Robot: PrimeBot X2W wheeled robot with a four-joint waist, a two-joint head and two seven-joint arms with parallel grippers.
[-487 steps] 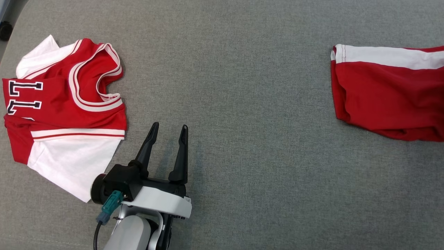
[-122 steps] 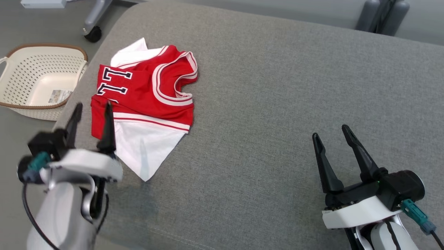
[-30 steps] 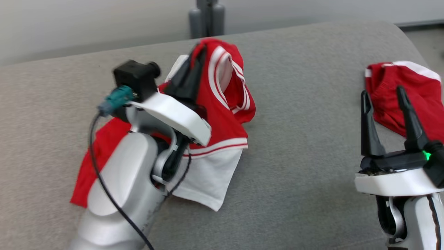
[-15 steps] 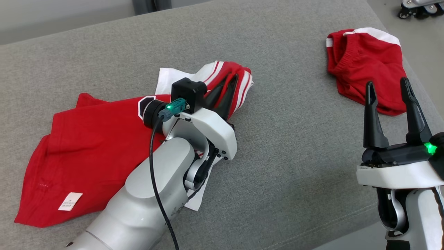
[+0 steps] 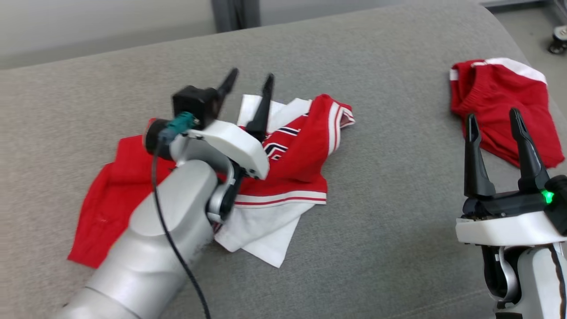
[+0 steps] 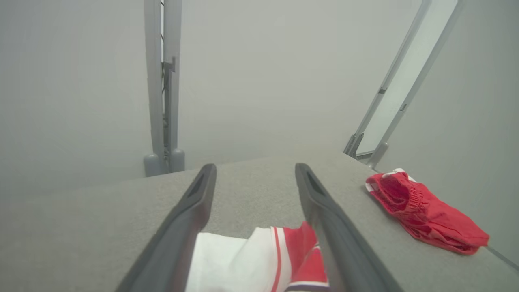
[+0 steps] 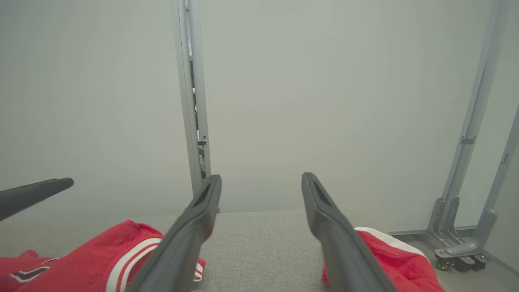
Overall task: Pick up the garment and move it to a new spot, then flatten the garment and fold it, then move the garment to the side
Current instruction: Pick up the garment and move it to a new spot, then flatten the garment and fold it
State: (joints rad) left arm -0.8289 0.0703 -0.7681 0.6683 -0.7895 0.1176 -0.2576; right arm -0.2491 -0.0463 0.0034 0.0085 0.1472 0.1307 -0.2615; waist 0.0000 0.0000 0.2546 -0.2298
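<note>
Heads up, a fair bit is hard to read here. In the head view my left gripper (image 5: 250,79) is motion-smeared, and my pale left forearm (image 5: 181,208) sits right across the middle of the garment (image 5: 301,150). So the black white-edged lettering (image 5: 277,143) only peeks out beside the wrist, and I can't read it. The left wrist view catches just a scrap of white and red-striped cloth at the bottom edge, cut off between my fingers. In the right wrist view the garment is chopped by the lower left corner, and the red shorts (image 7: 395,263) are half behind my right finger. The left gripper's jaws stand wide apart with nothing in them. Its tips poke up in the upper middle of the head view, over the garment's far edge and clear of the cloth as far as I can tell. The right gripper (image 5: 492,116) is spread wide and empty too, at the lower right of that frame and well apart from the garment, with the shorts just above its tips in the upper right. The garment itself lies crumpled on the grey cushion (image 5: 390,212), left of centre. Its red body is bunched out to the left, a red flap with white-and-red striped trim is folded over at the top, a striped band runs across the middle, and a white sleeve points toward the bottom centre.
</note>
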